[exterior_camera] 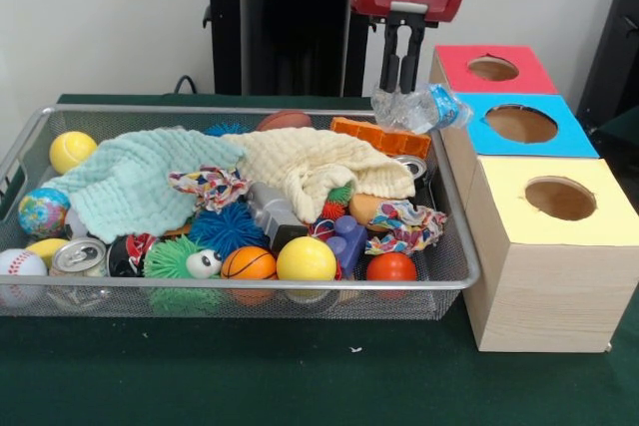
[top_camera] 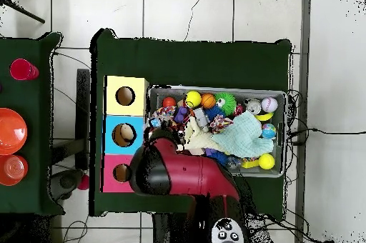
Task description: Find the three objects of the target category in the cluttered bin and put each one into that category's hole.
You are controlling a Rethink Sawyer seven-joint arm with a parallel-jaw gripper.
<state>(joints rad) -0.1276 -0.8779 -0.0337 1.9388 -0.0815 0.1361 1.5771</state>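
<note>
Front view: gripper hangs from the red arm head above the far right corner of the wire bin. Its two black fingers run close together and pinch a crumpled clear plastic bottle with a blue label. The bottle is lifted clear of the bin contents, lying roughly sideways, between the bin's far right rim and the box with the blue-topped hole.

Three boxes stand in a row just right of the bin: red top far, blue in the middle, yellow top near.

Bin is heaped. A mint cloth and a cream cloth lie across the middle. Along the near edge from the left: baseball, drink can, green spiky toy with an eye, small basketball, yellow ball, red ball. An orange block sits at the far right, just under the bottle.

Overhead view: the arm covers the gripper and most of the bottle.
</note>
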